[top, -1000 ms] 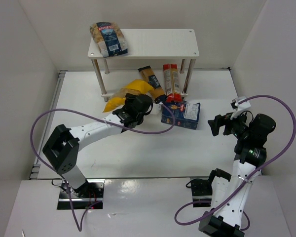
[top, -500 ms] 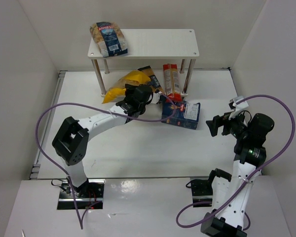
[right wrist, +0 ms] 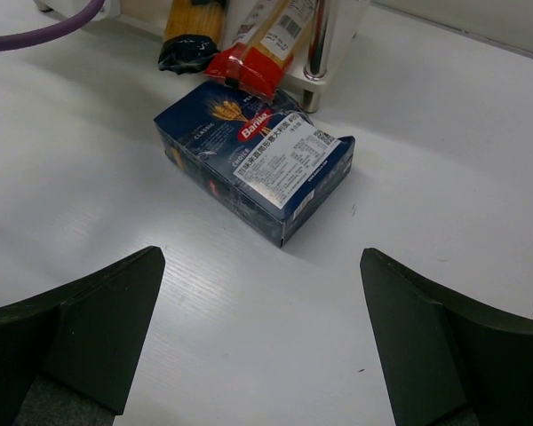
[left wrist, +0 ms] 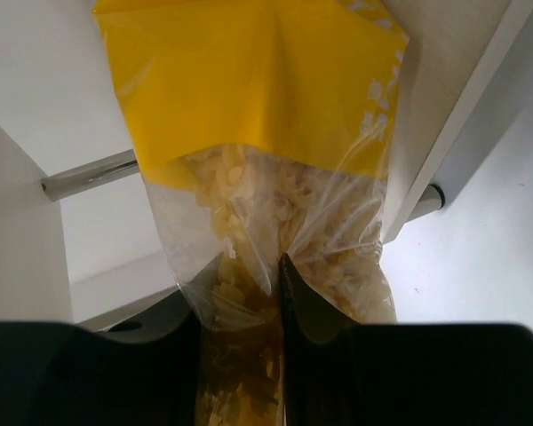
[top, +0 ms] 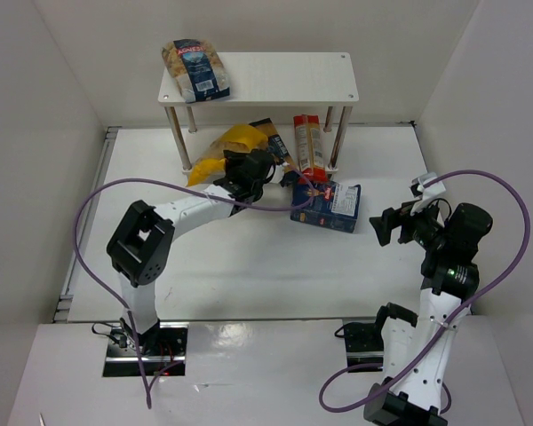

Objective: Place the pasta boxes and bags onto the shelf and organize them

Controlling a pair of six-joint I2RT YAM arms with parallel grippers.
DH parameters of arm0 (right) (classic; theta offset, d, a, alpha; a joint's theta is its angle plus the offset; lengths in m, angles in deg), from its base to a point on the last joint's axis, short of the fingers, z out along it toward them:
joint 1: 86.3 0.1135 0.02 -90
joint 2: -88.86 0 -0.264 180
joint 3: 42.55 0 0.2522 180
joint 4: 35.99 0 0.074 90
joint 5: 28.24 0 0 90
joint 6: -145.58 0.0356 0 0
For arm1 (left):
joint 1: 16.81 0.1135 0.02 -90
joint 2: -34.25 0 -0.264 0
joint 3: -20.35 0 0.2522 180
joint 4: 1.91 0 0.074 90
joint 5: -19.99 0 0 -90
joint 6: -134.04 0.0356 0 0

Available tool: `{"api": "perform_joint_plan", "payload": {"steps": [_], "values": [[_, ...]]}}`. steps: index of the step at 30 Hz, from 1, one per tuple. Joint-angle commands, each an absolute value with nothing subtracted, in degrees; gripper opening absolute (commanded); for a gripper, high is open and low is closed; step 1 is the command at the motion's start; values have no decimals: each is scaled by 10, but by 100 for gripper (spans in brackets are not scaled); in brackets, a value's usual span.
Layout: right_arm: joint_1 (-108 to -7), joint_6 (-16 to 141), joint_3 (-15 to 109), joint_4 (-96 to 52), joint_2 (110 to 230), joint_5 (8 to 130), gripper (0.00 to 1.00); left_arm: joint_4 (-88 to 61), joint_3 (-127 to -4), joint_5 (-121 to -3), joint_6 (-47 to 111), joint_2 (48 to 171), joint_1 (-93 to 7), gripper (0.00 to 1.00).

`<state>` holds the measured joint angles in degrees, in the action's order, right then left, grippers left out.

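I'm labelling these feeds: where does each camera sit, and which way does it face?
Top external: above and behind the robot, looking down on table and shelf; left arm and right arm show.
Left wrist: on the left arm, facing the yellow bag pinched in the left hand.
Right wrist: on the right arm, facing down at the dark-blue box; the open right hand frames it.
Shared: top and right wrist both show that box.

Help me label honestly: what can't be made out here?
- Under the shelf's top board: hidden in top view.
- Far ends of spaghetti packs: under that board; cut by right wrist view's top edge.
- Upper end of yellow bag: cut off in left wrist view.
- Label text on clear bag: top view, too small.
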<state>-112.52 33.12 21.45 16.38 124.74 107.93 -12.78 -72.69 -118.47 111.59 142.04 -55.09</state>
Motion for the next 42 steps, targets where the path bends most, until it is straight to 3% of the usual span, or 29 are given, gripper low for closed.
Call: {"api": "perform_joint_plan", "payload": {"steps": [1, 30, 35, 38, 39, 40, 42], "values": [[-1121, 324, 232, 157, 1248, 1081, 100, -67, -770, -1229, 1144, 1423, -545, 0], [-1110, 308, 237, 172, 1253, 1054, 100, -195, -876, -1198, 1043, 1527, -535, 3], [-1110, 302, 237, 172, 1253, 1043, 100, -216, -898, -1198, 1022, 1547, -535, 18], [-1110, 296, 237, 178, 1253, 1038, 100, -227, -898, -1192, 1022, 1547, -535, 34], [-1110, 296, 237, 178, 1253, 1038, 100, -232, -898, -1192, 1022, 1547, -535, 42], [-1110, 296, 237, 178, 1253, 1038, 100, -241, -898, -1192, 1016, 1541, -535, 60], [-1110, 296, 237, 178, 1253, 1038, 100, -241, -898, -1192, 1016, 1536, -535, 72]]}}
